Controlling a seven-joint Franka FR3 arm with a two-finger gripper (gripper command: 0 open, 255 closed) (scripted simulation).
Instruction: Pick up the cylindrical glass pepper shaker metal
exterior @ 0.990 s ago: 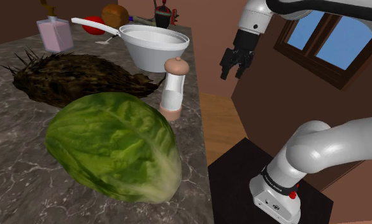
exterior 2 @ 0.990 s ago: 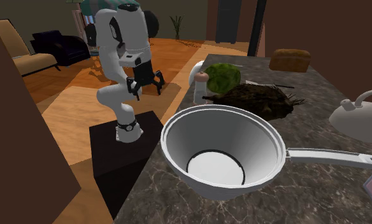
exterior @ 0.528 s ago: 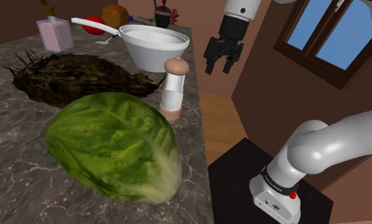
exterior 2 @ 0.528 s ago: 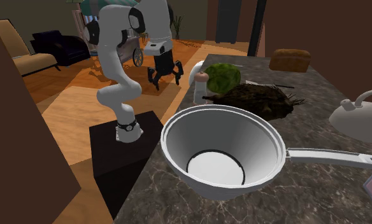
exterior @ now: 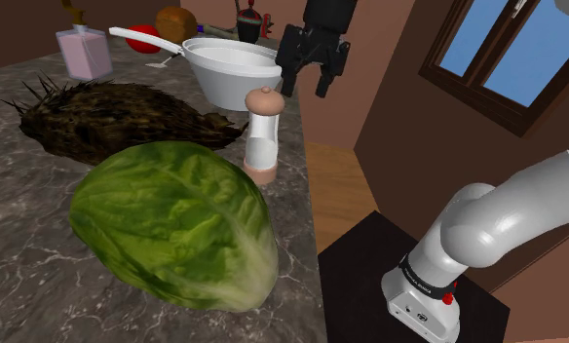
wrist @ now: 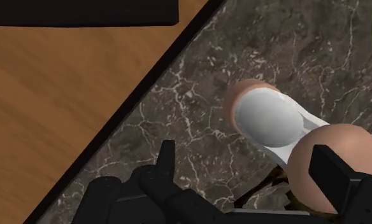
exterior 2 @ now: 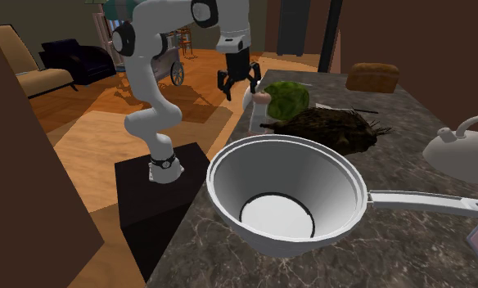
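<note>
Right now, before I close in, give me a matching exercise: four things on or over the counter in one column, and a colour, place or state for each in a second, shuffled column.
Things:
1. pepper shaker
2. lettuce
3. pan
4. gripper

Descriptions:
A. white, with a long handle
B. open, in the air, holding nothing
C. upright at the edge of the counter, brownish cap
D. green, lying nearest the shoulder camera

Pairs: 1-C, 2-D, 3-A, 4-B
</note>
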